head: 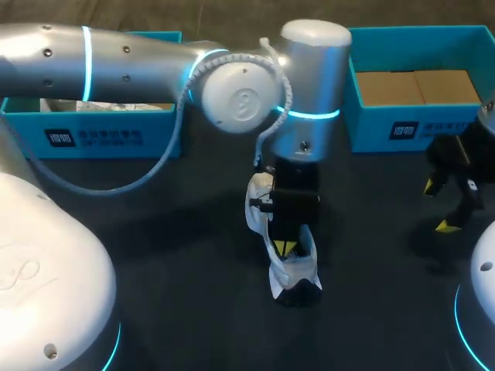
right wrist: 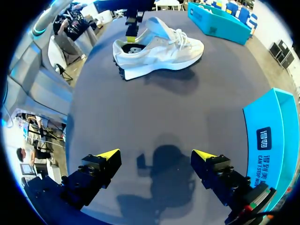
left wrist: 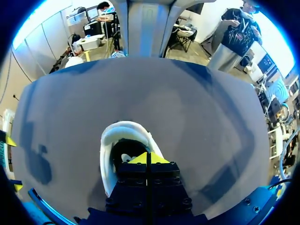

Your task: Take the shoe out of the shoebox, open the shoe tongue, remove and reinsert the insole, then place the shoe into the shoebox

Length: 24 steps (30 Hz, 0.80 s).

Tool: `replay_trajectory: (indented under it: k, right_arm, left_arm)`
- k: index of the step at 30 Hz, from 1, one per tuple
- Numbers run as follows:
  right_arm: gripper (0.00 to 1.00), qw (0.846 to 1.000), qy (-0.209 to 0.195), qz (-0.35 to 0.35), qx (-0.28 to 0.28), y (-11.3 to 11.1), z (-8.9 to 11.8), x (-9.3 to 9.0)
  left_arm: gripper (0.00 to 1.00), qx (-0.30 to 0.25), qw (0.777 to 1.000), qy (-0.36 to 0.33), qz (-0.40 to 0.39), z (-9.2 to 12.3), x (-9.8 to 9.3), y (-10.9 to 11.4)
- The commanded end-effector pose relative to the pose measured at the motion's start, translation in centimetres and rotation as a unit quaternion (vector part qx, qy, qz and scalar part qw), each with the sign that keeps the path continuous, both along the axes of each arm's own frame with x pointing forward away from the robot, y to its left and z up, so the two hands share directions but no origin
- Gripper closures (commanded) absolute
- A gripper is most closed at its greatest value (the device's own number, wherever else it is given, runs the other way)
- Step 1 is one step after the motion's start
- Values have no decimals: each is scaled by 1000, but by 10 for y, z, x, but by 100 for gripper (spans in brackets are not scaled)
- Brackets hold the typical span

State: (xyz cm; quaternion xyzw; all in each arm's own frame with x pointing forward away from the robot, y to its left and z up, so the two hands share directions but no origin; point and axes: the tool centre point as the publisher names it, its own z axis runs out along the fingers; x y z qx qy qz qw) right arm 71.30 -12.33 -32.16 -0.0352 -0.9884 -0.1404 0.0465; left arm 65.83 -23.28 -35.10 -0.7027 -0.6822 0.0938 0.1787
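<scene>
A white sneaker [head: 290,272] lies on the dark table near the middle, heel toward the front edge. My left gripper [head: 285,248] points down into its heel opening with its yellow tips pressed together, shut. In the left wrist view the left gripper [left wrist: 148,158] sits just inside the sneaker's white collar [left wrist: 110,145]; whether it pinches anything is hidden. From the right wrist the sneaker [right wrist: 159,49] shows side-on, a dark insole [right wrist: 130,48] visible inside under the left gripper [right wrist: 130,32]. My right gripper [head: 437,205] hangs open over bare table at the right, far from the shoe [right wrist: 155,153].
Two teal shoeboxes stand along the back: the left box [head: 93,133] holds white paper, the right box [head: 402,116] has a brown cardboard bottom. The right box's wall [right wrist: 269,136] is close beside my right gripper.
</scene>
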Motion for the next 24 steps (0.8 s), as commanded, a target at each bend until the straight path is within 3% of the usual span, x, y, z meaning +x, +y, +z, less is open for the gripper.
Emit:
replay_trajectory:
  k: [1, 24]
  right_arm:
    - [0, 1000, -1, -1, -2, 0, 0, -1]
    - [0, 1000, -1, -1, -2, 0, 0, -1]
  left_arm:
    - [100, 18, 1000, -4, -6, -10, -4, -4]
    - [100, -36, 997, -16, 71, -59, -2, -5]
